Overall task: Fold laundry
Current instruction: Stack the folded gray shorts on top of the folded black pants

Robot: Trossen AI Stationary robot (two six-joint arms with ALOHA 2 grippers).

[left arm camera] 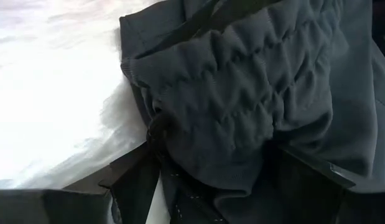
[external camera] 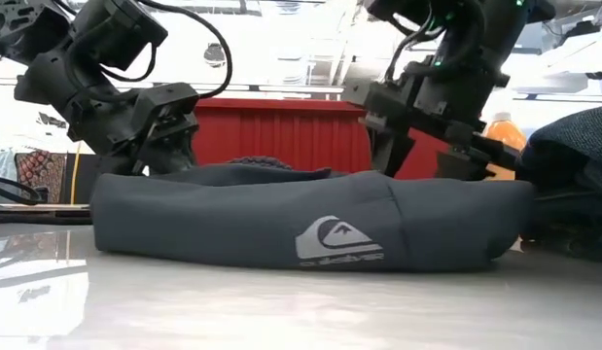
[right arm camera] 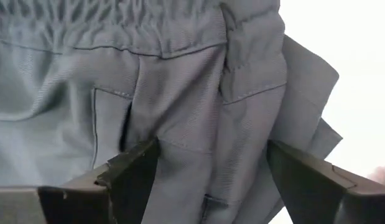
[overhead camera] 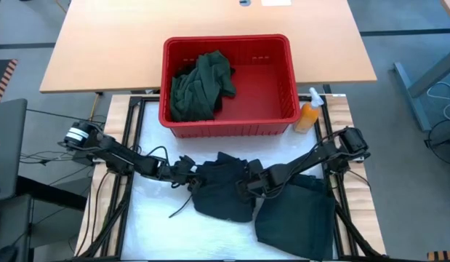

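Note:
Dark shorts [overhead camera: 225, 191] with a gathered elastic waistband [left arm camera: 229, 93] lie flat on the white table top; a white logo faces the low view [external camera: 339, 241]. My left gripper [overhead camera: 194, 175] is open at the shorts' left end, its fingers on either side of the waistband's bunched end. My right gripper [overhead camera: 248, 185] is open over the shorts' right part, pointing steeply down just below the waistband seam [right arm camera: 180, 50]. A second dark garment [overhead camera: 297, 218] lies at the near right. A green garment [overhead camera: 203, 84] sits in the red basket [overhead camera: 228, 40]. My left gripper [left arm camera: 217, 158] straddles the waistband's gathered end [left arm camera: 198, 143], coming slantwise down from the table's left. I cannot tell whether its fingers touch the cloth. My right gripper [right arm camera: 214, 155] stands over the shorts' flat cloth [right arm camera: 192, 162]; whether its fingertips touch it, I cannot tell.
An orange spray bottle [overhead camera: 308, 113] stands by the basket's right near corner. A drawstring [overhead camera: 182, 207] trails from the shorts toward the near left. Bare white table top [overhead camera: 152, 225] lies at the near left. A wooden table stands beyond the basket.

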